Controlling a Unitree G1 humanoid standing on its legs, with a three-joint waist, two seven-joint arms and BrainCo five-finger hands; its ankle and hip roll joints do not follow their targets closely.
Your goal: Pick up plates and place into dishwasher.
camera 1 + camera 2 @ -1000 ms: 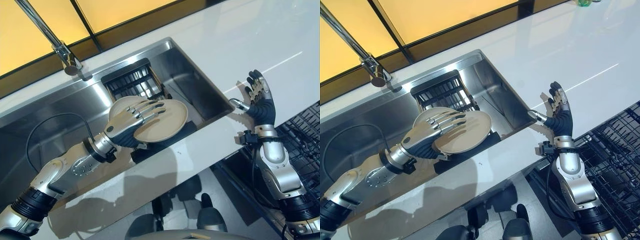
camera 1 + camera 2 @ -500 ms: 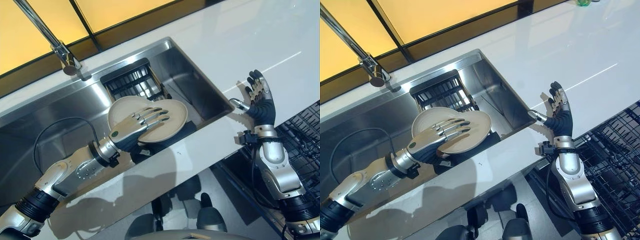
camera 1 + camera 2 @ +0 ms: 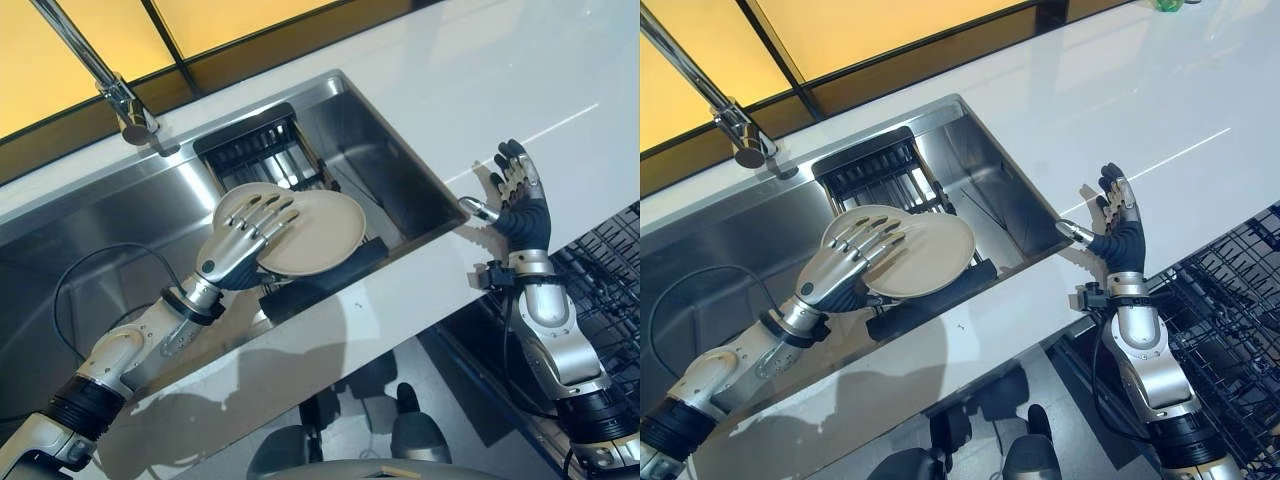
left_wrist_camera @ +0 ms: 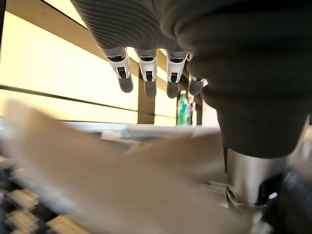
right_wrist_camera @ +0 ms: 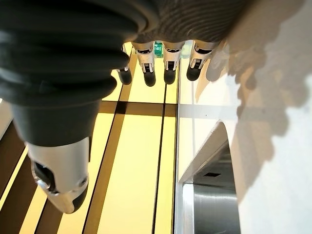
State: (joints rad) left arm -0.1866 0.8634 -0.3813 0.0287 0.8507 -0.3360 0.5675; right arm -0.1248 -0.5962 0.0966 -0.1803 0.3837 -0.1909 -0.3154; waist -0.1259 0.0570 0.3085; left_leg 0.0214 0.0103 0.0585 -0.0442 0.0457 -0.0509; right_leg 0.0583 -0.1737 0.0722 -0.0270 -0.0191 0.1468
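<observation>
At the far left a tap (image 3: pixel 110 85) slants in over the steel sink (image 3: pixel 400 190), its upper end cut off by the frame. Inside the sink a dark rack (image 3: pixel 262 155) stands at the back, partly hidden behind two beige plates (image 3: pixel 315 235) that overlap and stand tilted on a dark holder (image 3: pixel 325 280). The rear plate is largely covered by the front one and by the left hand (image 3: pixel 240 245), so only its upper left rim is visible. That hand lies over the left part of the plates with its fingers (image 3: pixel 268 215) spread and nearly straight across their faces; the thumb is hidden behind the plates, so whether it pinches an edge cannot be told. In the left wrist view the plates are a pale blur under the fingertips (image 4: pixel 147 87). Across the white counter (image 3: pixel 520 70), well apart from the plates, the right hand (image 3: pixel 520 205) is held upright over the counter's near edge, fingers straight and holding nothing. At the far right the dishwasher rack (image 3: pixel 610 280) is cut off by the frame.
</observation>
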